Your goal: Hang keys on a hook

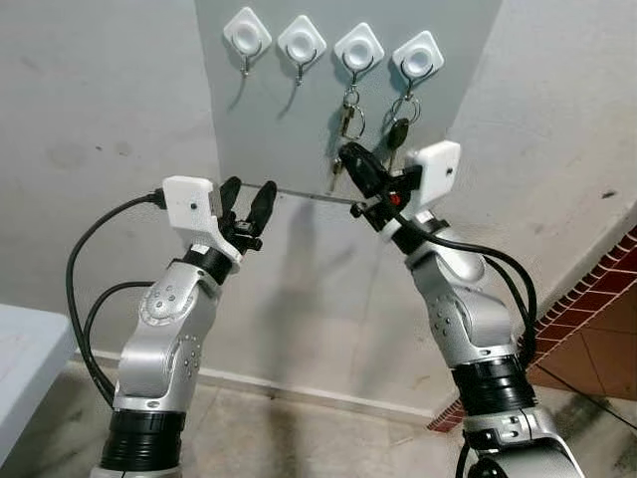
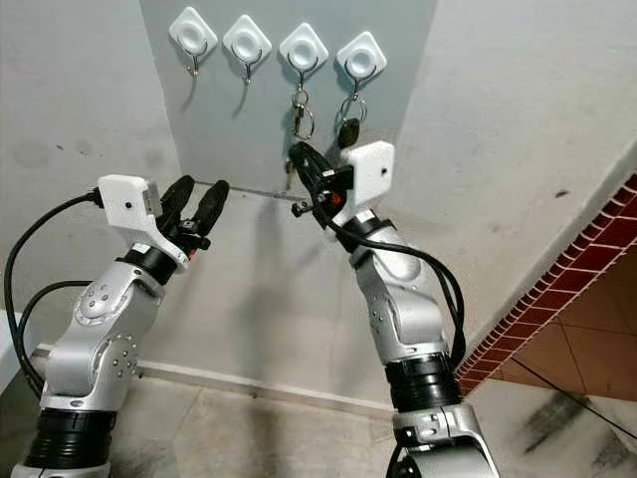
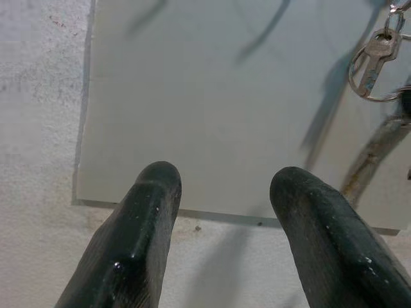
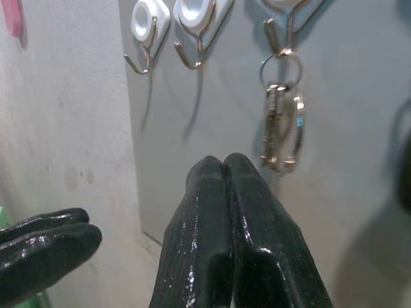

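Grey plaster wall (image 1: 100, 119) fills the view; red brick edging (image 1: 597, 289) at four o'clock; tiled floor (image 1: 299, 438) at six.

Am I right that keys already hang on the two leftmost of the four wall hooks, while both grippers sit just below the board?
Not quite: the left eye view shows the keys and on the two rightmost hooks and; the two leftmost and are bare.

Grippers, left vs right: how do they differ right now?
The left gripper has its fingers spread apart; the right gripper has its fingers pressed together, holding nothing. The left gripper sits below the two bare hooks, near the panel's lower edge; the right gripper sits higher, just under the silver keys on the third hook. Both are raised toward the wall panel and have long black fingers.
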Controlling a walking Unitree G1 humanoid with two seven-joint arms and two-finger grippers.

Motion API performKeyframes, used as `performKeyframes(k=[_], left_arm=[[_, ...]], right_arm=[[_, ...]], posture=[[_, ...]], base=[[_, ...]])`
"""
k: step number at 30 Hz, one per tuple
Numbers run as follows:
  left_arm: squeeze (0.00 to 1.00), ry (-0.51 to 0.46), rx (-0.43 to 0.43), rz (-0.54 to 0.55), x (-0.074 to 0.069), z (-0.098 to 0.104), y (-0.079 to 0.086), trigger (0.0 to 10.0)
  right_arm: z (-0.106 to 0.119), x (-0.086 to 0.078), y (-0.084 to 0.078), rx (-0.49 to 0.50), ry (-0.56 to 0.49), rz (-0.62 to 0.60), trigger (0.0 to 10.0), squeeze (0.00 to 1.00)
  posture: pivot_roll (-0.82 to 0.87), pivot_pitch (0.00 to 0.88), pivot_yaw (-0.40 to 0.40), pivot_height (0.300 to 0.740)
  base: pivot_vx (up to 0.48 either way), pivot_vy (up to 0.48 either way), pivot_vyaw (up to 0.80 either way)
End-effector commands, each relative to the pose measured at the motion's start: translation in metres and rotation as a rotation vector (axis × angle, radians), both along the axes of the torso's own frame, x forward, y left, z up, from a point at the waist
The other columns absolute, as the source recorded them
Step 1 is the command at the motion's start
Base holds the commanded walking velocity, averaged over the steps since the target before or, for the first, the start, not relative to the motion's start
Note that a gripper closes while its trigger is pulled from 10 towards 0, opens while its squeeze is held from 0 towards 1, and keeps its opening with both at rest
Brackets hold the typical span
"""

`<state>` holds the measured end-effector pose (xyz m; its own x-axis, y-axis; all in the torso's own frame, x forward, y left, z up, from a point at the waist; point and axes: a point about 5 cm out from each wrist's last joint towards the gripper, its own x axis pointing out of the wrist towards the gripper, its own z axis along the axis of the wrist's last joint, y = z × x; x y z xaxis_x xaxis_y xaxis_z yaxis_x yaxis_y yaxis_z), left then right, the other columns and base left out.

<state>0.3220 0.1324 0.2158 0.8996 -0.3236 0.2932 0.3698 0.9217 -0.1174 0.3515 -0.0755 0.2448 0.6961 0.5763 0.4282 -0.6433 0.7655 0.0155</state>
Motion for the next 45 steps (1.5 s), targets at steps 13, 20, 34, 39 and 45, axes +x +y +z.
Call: performKeyframes(k=[13,20,34,39,45], left_arm=[[0.00,-0.037,0.006,-0.023,0.002,0.013,-0.004,10.0],[0.00,-0.050,-0.002,-0.028,0.001,0.017,-0.005,10.0],[0.00,-0.051,-0.011,-0.036,0.000,0.017,-0.009,10.0],[0.00,-0.049,-0.014,-0.037,-0.001,0.017,-0.009,10.0],[0.00,-0.047,-0.024,-0.035,-0.001,0.016,-0.009,10.0]], right_arm=[[0.026,0.005,0.022,0.134,-0.039,0.107,10.0,0.00],[0.042,0.009,0.024,0.204,-0.051,0.115,10.0,0.00],[0.049,0.014,0.032,0.246,-0.029,0.168,10.0,0.00],[0.052,0.015,0.037,0.254,-0.029,0.186,10.0,0.00],[0.054,0.016,0.040,0.261,-0.027,0.200,10.0,0.00]], posture=[[0.08,0.111,-0.065,0.740],[0.09,0.106,-0.069,0.740],[0.09,0.096,-0.080,0.740],[0.10,0.094,-0.084,0.740],[0.10,0.097,-0.088,0.740]], base=[[0.000,0.000,0.00],[0.000,0.000,0.00],[0.000,0.000,0.00],[0.000,0.000,0.00],[0.000,0.000,0.00]])
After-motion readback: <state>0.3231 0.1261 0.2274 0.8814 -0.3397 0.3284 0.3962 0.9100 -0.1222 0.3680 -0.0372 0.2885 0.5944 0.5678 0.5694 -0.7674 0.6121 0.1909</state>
